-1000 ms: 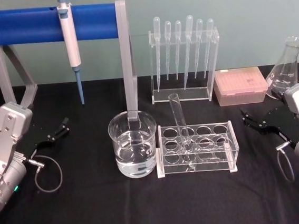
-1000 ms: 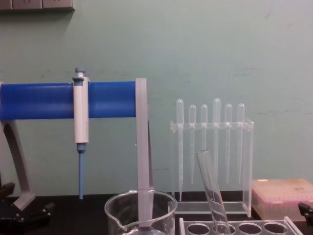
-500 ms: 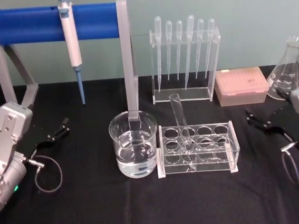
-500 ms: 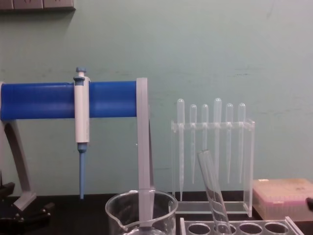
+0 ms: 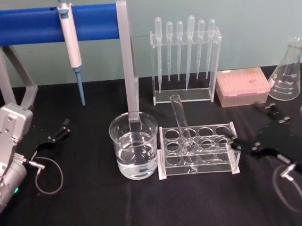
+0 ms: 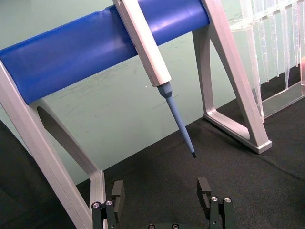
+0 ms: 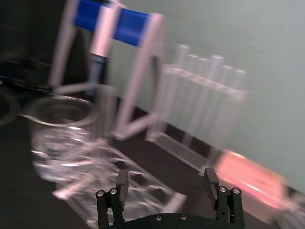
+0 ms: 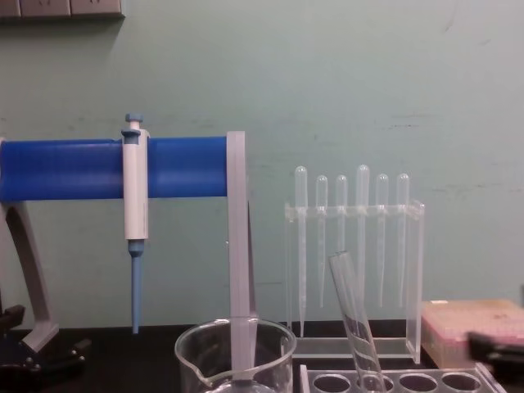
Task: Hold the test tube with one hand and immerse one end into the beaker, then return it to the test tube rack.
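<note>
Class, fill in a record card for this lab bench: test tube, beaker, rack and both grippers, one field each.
test tube: leaning in the test tube rack, not gripped
beaker: part-filled with clear liquid, left of the rack
test tube rack: holds that one tube
right gripper: open, empty, near the rack's right end
left gripper: open, empty, parked at the far left

- A plain, pale green wall (image 8: 368, 82) spans the back, evenly lit.
- A matte black surface (image 5: 96, 214) runs up to the wall's foot.
- Grey panels (image 8: 61, 6) sit high on the wall, cut off at the edge.
</note>
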### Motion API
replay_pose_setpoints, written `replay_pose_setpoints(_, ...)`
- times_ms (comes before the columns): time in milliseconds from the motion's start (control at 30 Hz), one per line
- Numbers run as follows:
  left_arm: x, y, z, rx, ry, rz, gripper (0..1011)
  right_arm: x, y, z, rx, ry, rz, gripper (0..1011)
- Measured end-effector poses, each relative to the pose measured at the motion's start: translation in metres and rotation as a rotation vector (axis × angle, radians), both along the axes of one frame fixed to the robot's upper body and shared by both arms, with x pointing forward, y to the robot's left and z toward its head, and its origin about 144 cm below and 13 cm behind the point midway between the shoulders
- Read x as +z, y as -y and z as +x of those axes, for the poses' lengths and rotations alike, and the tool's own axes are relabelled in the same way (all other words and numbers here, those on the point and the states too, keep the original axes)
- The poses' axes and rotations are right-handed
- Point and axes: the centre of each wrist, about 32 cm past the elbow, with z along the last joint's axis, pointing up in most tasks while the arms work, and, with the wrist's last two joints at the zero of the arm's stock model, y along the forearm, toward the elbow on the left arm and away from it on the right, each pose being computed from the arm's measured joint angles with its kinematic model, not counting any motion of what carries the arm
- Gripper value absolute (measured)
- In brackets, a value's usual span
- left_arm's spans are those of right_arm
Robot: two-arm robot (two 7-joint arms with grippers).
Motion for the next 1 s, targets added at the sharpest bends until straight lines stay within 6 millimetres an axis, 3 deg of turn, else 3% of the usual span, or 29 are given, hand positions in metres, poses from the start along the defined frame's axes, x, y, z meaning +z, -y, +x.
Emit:
replay_pose_setpoints(233,0.0,0.0,0.0,0.0,0.0,0.0,1000,0.006,-0.028,0.02,0.162,-0.047,0.039,1002)
replay_pose_setpoints(567,0.0,0.0,0.0,0.0,0.0,0.0,1000,0.01,-0.057,0.056,0.221,-0.09,0.044,1002)
replay_pose_setpoints(1000,0.0,0.0,0.0,0.0,0.0,0.0,1000,0.017,-0.063,0.077,0.226,-0.16,0.073,980)
